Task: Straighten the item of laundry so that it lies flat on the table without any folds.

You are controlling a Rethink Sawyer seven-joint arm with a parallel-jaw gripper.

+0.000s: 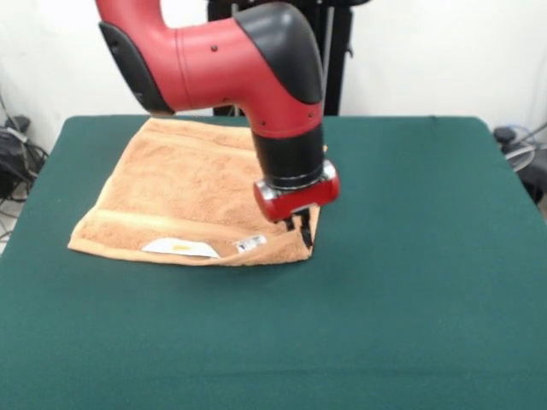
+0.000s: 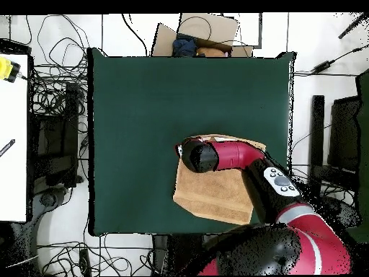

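Note:
The item of laundry (image 1: 184, 192), an orange-tan terry towel, lies on the dark green table (image 1: 410, 273) left of the middle. Its near hem is turned up in a low fold that shows two white labels (image 1: 181, 248). My gripper (image 1: 303, 235) stands at the towel's near right corner, its dark fingers close together and shut on the hem there. In the overhead view the red arm (image 2: 241, 155) covers the gripper and part of the towel (image 2: 216, 196), which lies near the table's (image 2: 144, 101) lower right edge.
The towel's far edge reaches the table's back edge in the front view. Cables (image 1: 13, 158) lie on the floor on both sides. In the overhead view a cardboard box (image 2: 198, 32) stands beyond the table's top edge and a white desk (image 2: 13, 137) at the left.

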